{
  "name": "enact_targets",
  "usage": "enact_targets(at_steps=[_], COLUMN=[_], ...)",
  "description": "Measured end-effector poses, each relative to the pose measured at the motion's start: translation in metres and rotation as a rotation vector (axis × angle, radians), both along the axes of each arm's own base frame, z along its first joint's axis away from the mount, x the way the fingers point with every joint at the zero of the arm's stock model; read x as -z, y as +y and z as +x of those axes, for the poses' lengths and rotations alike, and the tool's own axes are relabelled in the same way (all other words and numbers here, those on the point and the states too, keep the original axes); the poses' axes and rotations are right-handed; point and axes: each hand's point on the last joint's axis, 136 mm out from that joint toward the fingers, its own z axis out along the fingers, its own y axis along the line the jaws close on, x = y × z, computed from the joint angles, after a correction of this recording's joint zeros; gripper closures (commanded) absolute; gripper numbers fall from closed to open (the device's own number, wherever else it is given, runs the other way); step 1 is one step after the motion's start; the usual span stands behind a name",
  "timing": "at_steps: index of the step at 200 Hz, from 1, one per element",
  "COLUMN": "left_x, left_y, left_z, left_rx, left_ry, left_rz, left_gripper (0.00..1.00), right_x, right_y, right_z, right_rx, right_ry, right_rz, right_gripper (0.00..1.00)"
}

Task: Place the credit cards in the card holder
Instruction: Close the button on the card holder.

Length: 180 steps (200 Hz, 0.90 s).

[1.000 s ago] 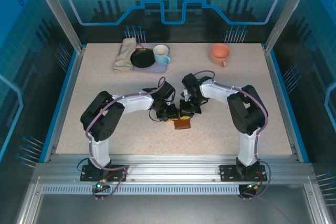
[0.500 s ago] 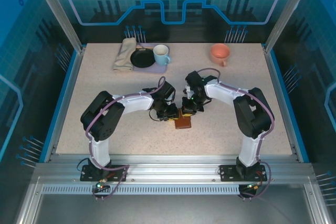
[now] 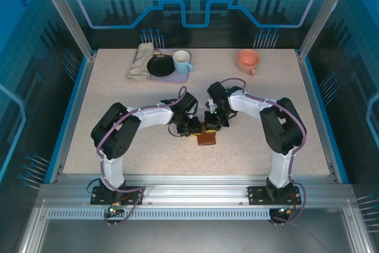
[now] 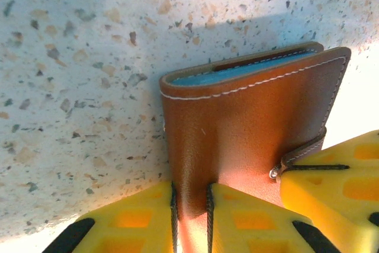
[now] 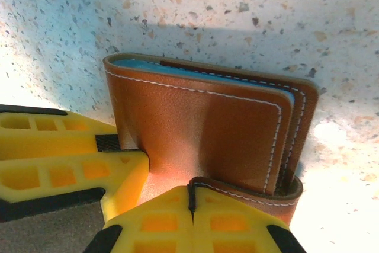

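Peeking from card holder: teal edge

Mug, cloth far back — tabletop open

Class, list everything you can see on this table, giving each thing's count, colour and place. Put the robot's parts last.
card holder: one, brown, closed, table centre
cloth: one, beige, far left
mat: one, lavender, beside the cloth
dish: one, black, on the mat
mug: one, light blue, on the mat
cup: one, orange-pink, far right
table: one, speckled beige
left gripper: yellow fingers, clamped on the card holder's edge
right gripper: yellow fingers, shut on its tab
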Motion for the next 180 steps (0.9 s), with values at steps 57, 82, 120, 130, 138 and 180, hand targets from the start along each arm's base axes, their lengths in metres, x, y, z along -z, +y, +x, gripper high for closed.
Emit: enact_targets(at_steps=[57, 82, 120, 130, 138, 180], left_x=[0.000, 0.000, 0.000, 0.000, 0.000, 0.000], left_y=[0.000, 0.001, 0.001, 0.001, 0.001, 0.001], left_z=[0.000, 0.001, 0.000, 0.001, 0.001, 0.001], left_rx=[0.000, -0.002, -0.002, -0.003, -0.003, -0.003], left_ry=[0.000, 0.000, 0.001, 0.000, 0.001, 0.000], left_rz=[0.001, 0.000, 0.000, 0.000, 0.000, 0.000], left_gripper=[0.80, 0.80, 0.80, 0.80, 0.80, 0.79], right_x=[0.002, 0.002, 0.007, 0.007, 0.006, -0.003], right_y=[0.002, 0.002, 0.001, 0.001, 0.001, 0.002], right_z=[-0.002, -0.002, -0.001, 0.000, 0.000, -0.002], right_rx=[-0.033, -0.052, -0.057, -0.060, -0.061, -0.063], right_ry=[0.009, 0.002, 0.010, 0.017, 0.020, -0.022], right_rz=[-0.021, -0.035, -0.053, -0.059, -0.059, -0.030], right_gripper=[1.00, 1.00, 1.00, 1.00, 1.00, 0.79])
